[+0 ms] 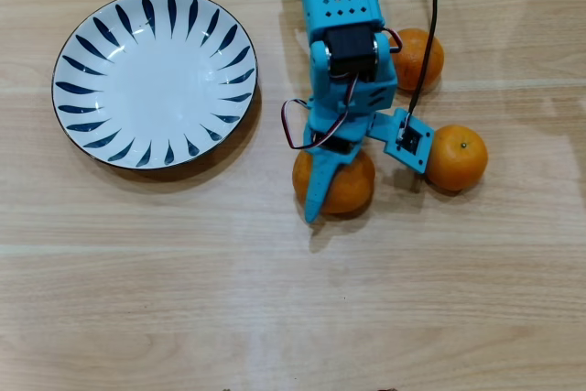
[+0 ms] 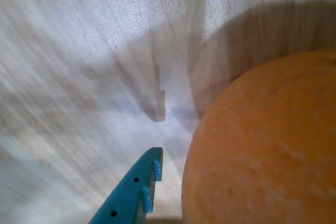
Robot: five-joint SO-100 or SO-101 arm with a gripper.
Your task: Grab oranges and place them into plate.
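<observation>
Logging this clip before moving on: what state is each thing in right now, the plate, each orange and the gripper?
Plate: empty, flat on the table, left in the overhead view.
Large orange: on the table, under the gripper, one finger beside it.
Orange with stem dot: on the table, untouched.
Third orange: on the table, partly hidden by the arm.
Gripper: over the large orange; open.

The arm (image 1: 343, 52) hides from you much of the large orange (image 1: 352, 185); in the wrist view that orange is cut off, the table (image 2: 79, 51) blurred.
</observation>
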